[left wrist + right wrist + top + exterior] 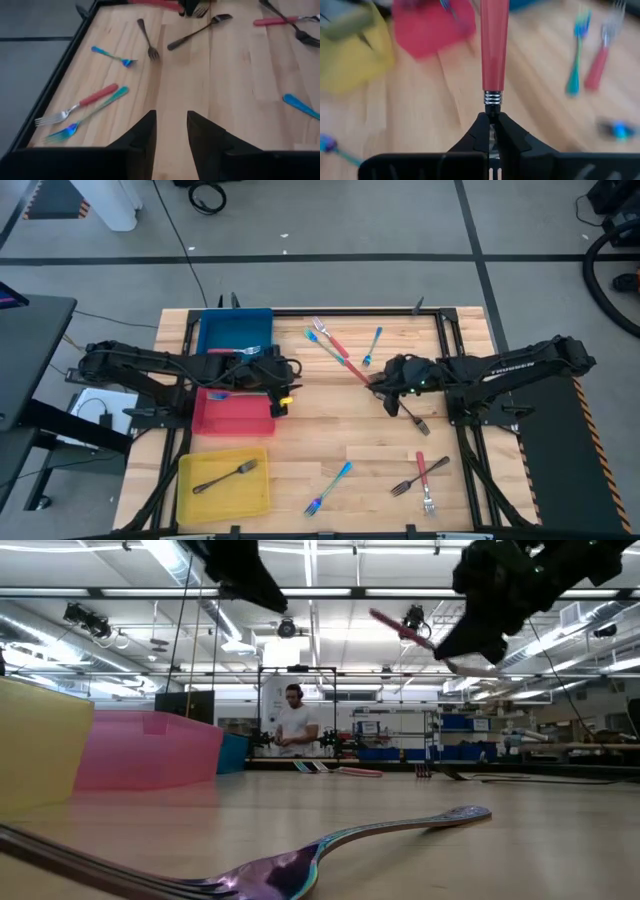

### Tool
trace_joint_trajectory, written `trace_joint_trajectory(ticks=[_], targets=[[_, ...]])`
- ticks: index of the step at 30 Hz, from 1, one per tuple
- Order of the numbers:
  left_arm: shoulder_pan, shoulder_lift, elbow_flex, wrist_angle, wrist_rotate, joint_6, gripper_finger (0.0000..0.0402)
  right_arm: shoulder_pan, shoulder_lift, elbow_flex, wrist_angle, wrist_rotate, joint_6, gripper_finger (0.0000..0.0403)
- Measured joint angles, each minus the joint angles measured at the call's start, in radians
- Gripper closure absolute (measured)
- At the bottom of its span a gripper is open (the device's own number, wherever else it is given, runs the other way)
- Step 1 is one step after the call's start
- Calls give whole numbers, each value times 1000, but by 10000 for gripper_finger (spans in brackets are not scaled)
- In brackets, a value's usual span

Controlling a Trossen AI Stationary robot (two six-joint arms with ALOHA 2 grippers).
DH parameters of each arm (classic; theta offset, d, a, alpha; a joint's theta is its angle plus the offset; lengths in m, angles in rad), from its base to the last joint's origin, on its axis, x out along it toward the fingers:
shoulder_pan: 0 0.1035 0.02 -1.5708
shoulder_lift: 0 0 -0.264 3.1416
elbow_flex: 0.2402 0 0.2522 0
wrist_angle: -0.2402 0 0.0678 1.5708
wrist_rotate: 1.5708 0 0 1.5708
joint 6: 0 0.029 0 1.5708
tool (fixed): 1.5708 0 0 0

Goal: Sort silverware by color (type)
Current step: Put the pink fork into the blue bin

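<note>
My right gripper (492, 125) is shut on a red-handled utensil (358, 370) and holds it over the table's middle; in the low view its handle (400, 628) is in the air. My left gripper (170, 135) stands open and holds nothing at the red tray's (232, 412) right edge, above bare wood. Loose silverware lies on the table: a red-handled fork (330, 340) and a blue-handled one (372, 345) at the far side, a grey fork (415, 420) under the right arm, and a teal-blue piece (330, 488) and a red-handled one (420, 468) near the front. My right gripper pinches the utensil's bare metal neck (492, 107), just behind the handle's ringed collar, between its two fingers. The red handle (495, 45) sticks out from the fingertips, crosswise to them. The utensil's head shows past the fingers. The utensil is lifted clear of the table, and its handle points toward the table's left.
At the table's left stand a blue tray (215, 330) holding a fork (250, 350), the red tray, and a yellow tray (200, 500) holding a dark fork (225, 475). A black frame (450, 330) edges the table. A person (295, 725) stands in the room beyond.
</note>
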Motion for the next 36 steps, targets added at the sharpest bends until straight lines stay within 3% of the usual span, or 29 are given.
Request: trace_joint_trajectory(ticks=[9, 14, 19, 36], targets=[[41, 87, -4, 260, 1, -49, 253, 1, 4, 1, 296, 10, -216, 384], [61, 146, 0, 530, 1, -104, 256, 1, 24, 1, 330, 75, -262, 384], [66, 214, 1, 679, 3, -106, 257, 0, 59, 0, 369, 103, -266, 383], [118, 337, -1, 887, 2, -209, 257, -3, 130, 1, 410, 194, -308, 383]])
